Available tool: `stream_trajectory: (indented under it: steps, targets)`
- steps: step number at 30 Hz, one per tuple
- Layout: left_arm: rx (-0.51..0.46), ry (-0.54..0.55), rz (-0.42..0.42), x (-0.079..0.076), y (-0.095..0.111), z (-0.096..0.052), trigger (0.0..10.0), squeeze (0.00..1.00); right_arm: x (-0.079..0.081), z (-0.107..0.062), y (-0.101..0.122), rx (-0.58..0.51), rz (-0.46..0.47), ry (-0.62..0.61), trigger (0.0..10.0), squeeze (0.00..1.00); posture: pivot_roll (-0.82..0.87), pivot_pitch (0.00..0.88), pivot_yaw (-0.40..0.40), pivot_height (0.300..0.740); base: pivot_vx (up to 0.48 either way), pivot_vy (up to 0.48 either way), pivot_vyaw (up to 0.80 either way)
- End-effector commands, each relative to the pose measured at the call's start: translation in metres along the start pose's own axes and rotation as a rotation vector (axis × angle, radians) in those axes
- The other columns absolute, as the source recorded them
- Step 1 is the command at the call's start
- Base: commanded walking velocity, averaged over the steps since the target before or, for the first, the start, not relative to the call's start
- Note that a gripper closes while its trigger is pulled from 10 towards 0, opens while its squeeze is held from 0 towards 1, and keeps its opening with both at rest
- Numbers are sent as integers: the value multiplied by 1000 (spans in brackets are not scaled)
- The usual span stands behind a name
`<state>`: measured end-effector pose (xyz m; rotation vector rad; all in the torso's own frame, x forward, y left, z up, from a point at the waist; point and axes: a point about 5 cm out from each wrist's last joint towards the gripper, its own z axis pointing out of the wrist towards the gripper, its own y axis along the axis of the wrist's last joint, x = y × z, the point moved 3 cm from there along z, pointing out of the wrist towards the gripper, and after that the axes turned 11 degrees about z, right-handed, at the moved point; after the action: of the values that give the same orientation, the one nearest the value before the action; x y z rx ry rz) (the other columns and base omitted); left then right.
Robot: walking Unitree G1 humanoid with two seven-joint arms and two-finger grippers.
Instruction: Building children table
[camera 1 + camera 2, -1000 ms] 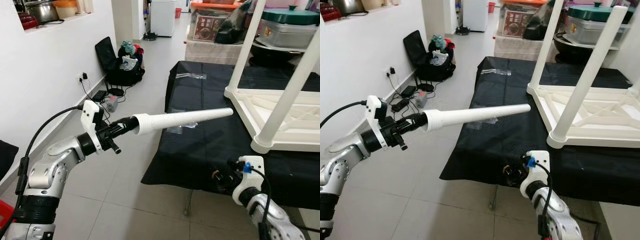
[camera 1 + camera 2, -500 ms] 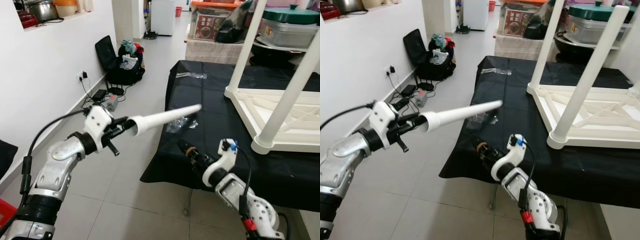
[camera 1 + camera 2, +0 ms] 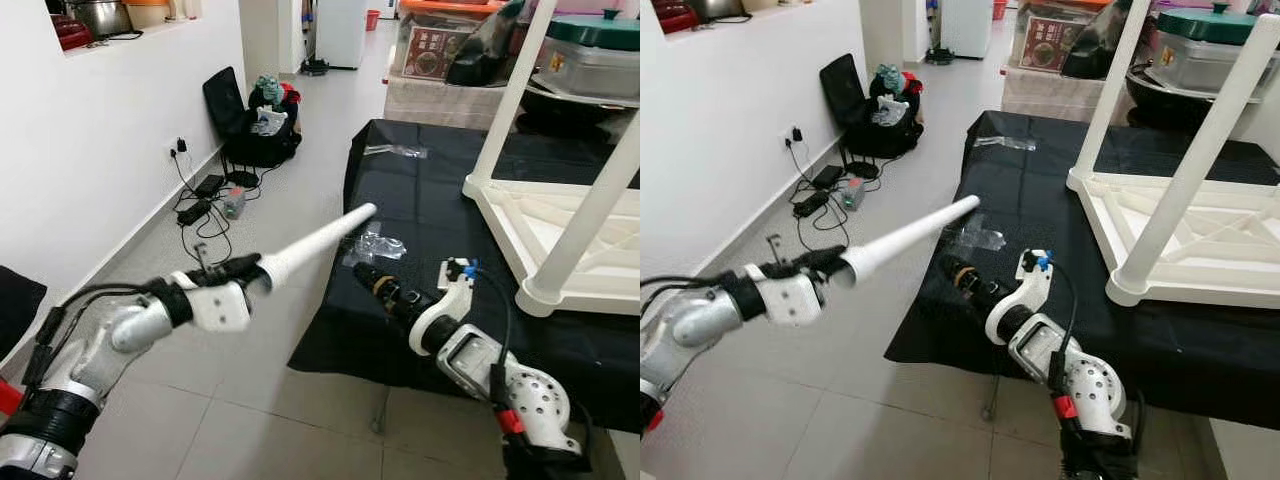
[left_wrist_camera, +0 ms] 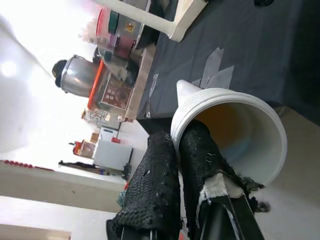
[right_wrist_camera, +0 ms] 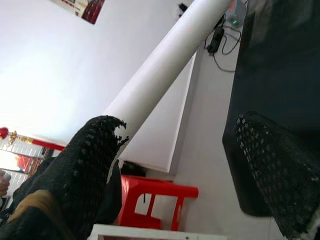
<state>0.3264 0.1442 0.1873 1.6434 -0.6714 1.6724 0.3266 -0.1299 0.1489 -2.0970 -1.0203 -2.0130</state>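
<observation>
Left gripper [image 3: 243, 268] has the white table leg [image 3: 315, 240] by its wide hollow end. Wrist view shows how: one finger [image 4: 205, 150] inside the mouth, the other outside, rim pinched btwn them. The leg sticks out level w/ its narrow tip up over the near-left edge of the black cloth [image 3: 420, 215].

Right gripper [image 3: 366, 277] comes in under the leg's tip, fingers spread wide, nothing in them. In its wrist view the leg runs past just beside one finger [image 5: 92, 155], no contact that I can see.

The upturned white table [image 3: 560, 230] lies on the cloth, well to the right of the leg's tip, two legs already standing in it. Clear tape is stuck on the cloth just below the tip.

Looks like a hand-over or a two-handed steady before the leg goes to an open socket. To do it well:
- Right should close round the leg mid-shaft, not at the thin tip; the taper prob. lets it slide.
- Left's rim pinch is a weak hold for a long lever, so don't let go till right has closed firm.
- Keep the leg level & clear of the standing legs.
- The wide end likely meets the socket, so left needs to come out of the mouth first.

Which socket is free, can't tell.
</observation>
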Motion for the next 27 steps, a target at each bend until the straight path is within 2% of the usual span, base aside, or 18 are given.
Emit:
stream_trajectory:
  steps: [1,5,7,10,11,14,15,16,17,19,20,21,22,24,25,26,27]
  targets:
    - [-28,15,67,2,3,2,10000,0,-1,3,-5,26,13,-10,10000,0,87,0,-76,740,0,0,0]
    - [-57,29,124,0,6,6,10000,0,-2,4,-10,49,13,-23,10000,0,84,0,-74,740,0,0,0]
    - [-66,106,164,10,5,9,10000,0,-7,4,-10,55,8,-54,10000,0,82,0,-74,740,0,0,0]
    - [-65,140,170,15,5,9,10000,0,-9,4,-10,56,6,-64,10000,0,82,0,-74,740,0,0,0]
    - [-32,228,122,28,-1,10,10000,0,-10,4,-9,55,5,-72,10000,0,84,0,-73,740,0,0,0]
    - [-32,228,122,28,-1,10,10000,0,-10,4,-9,55,5,-72,10000,0,84,0,-73,740,0,0,0]
    - [29,315,14,41,-11,11,10000,0,-11,4,-8,51,5,-78,10000,0,84,0,-73,740,0,0,0]
    - [29,315,14,41,-11,11,10000,0,-11,4,-8,51,5,-78,10000,0,84,0,-73,740,0,0,0]
    - [110,432,-175,59,-27,10,10000,0,-12,4,-4,32,12,-81,10000,0,82,0,-73,740,0,0,0]
    - [110,432,-175,59,-27,10,10000,0,-12,4,-4,32,12,-81,10000,0,82,0,-73,740,0,0,0]
    - [154,515,-375,69,-39,9,10000,0,-13,3,2,12,17,-85,10000,0,84,0,-74,740,0,0,0]
    - [154,515,-375,69,-39,9,10000,0,-13,3,2,12,17,-85,10000,0,84,0,-74,740,0,0,0]
    - [161,568,-587,74,-47,7,10000,0,-13,3,9,-14,25,-84,10000,0,82,0,-73,740,0,0,0]
    - [161,568,-587,74,-47,7,10000,0,-13,3,9,-14,25,-84,10000,0,82,0,-73,740,0,0,0]
    - [154,604,-739,76,-52,5,10000,0,-12,2,14,-33,30,-81,10000,0,82,0,-73,740,0,0,0]
    - [154,604,-739,76,-52,5,10000,0,-12,2,14,-33,30,-81,10000,0,82,0,-73,740,0,0,0]
    - [127,619,-953,74,-56,4,10000,0,-10,3,20,-60,48,-67,10000,0,81,0,-75,740,0,0,0]
